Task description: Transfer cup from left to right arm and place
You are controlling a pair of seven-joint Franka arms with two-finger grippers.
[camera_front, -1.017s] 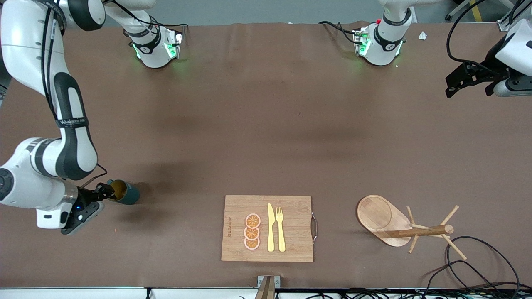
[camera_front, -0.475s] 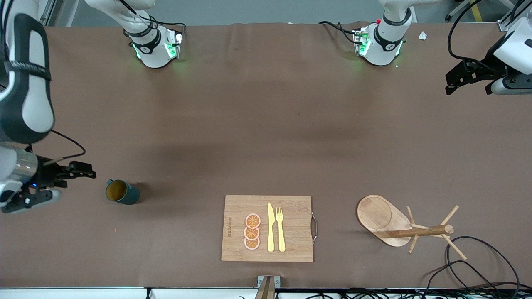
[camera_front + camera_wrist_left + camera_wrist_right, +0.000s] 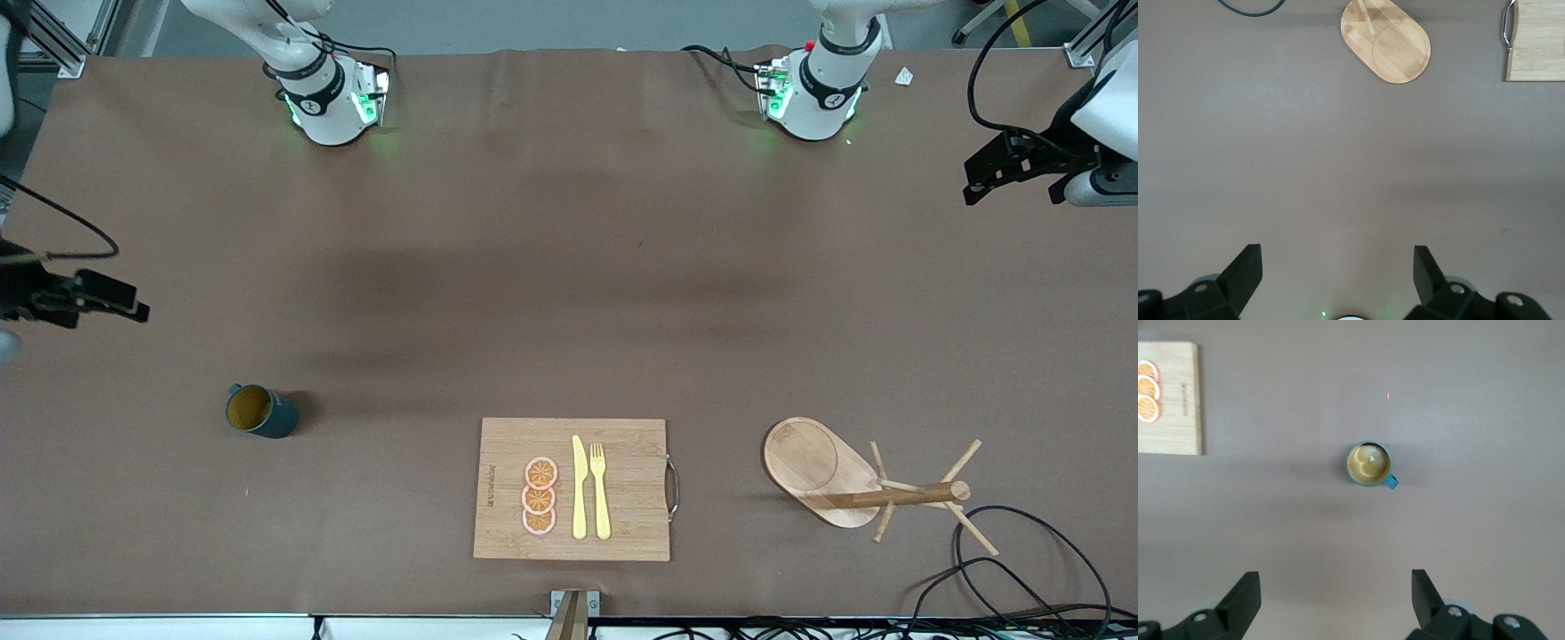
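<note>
Although the cutting board (image 3: 572, 489) carries a dark line of print along one short edge, the lettering cannot be read in the front view. In that view the cup (image 3: 260, 411) stands upright on the brown table (image 3: 569, 267), toward the right arm's end, well apart from the board and free of both grippers. On the board lie three orange slices (image 3: 539, 496), a yellow knife (image 3: 579, 487) and a yellow fork (image 3: 600, 489); a wooden mug tree (image 3: 867, 484) stands toward the left arm's end, with black cables (image 3: 1022, 569) beside it. The right gripper (image 3: 111, 298) hangs at the table's edge, the left gripper (image 3: 1005, 169) at the other end; nothing lies between either and the cup. The left wrist view shows the left gripper (image 3: 1337, 277) with fingers spread apart and empty over bare table, the mug tree's oval base (image 3: 1388, 43) and the board's metal handle (image 3: 1507, 23). The right wrist view shows the right gripper (image 3: 1335, 599) likewise spread and empty, and looks straight down into the cup (image 3: 1370, 464), revealing its mustard-brown inside and side handle; the board's print (image 3: 1185, 400) again stays illegible.
</note>
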